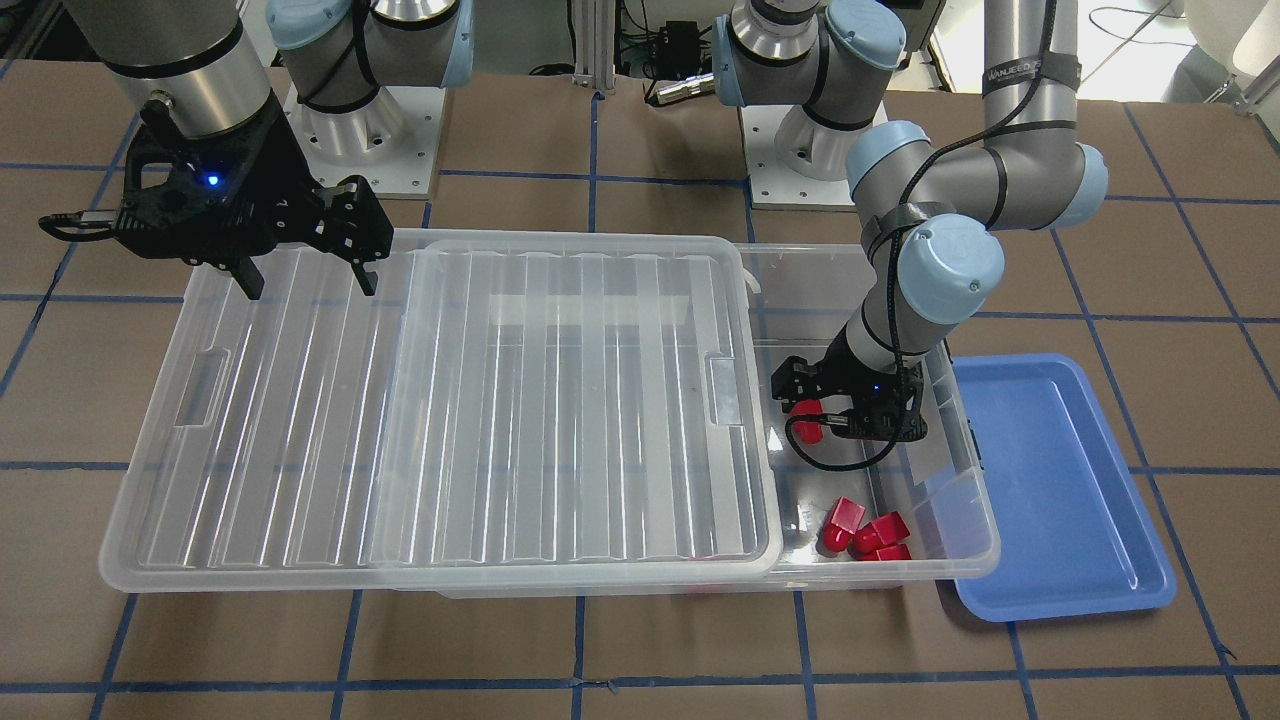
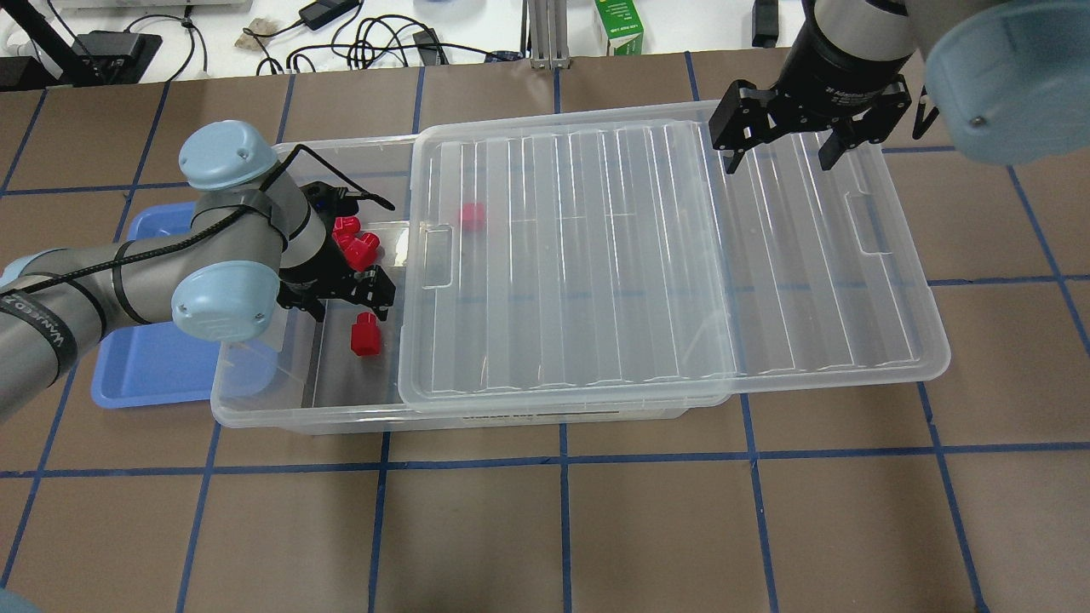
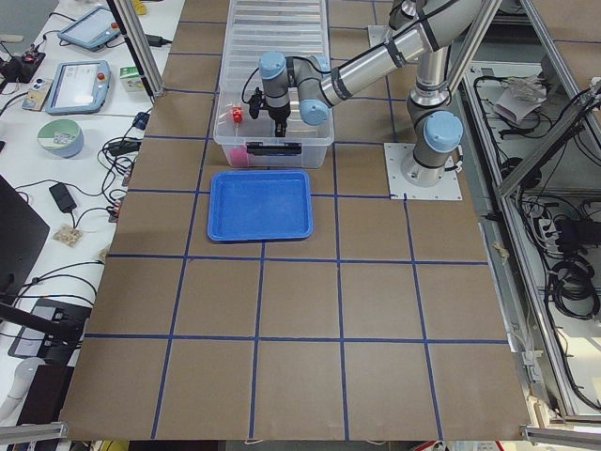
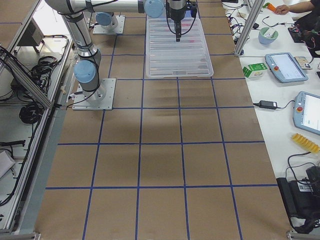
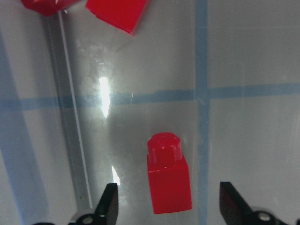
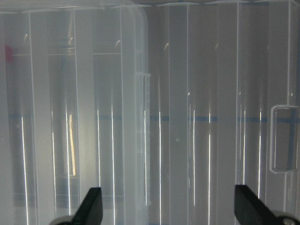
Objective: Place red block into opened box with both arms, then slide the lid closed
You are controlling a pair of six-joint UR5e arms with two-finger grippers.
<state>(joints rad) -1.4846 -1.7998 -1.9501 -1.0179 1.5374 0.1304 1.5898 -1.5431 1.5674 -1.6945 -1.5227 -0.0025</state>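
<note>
A red block (image 5: 168,180) lies on the floor of the clear box (image 2: 255,400), in its uncovered end. My left gripper (image 2: 353,306) hangs just above it, open, its fingers apart on either side and touching nothing. Several more red blocks (image 2: 356,241) lie near the box's far wall, and one (image 2: 472,216) shows through the lid. The ribbed clear lid (image 2: 664,255) covers most of the box and overhangs its other end. My right gripper (image 2: 781,157) is open above the lid's far edge, holding nothing; the right wrist view shows only the lid (image 6: 178,117) below it.
A blue tray (image 2: 153,366) sits beside the box's open end, partly under my left arm. The brown table with blue tape lines (image 2: 562,528) stretches in front of the box. Cables and equipment lie beyond the far table edge.
</note>
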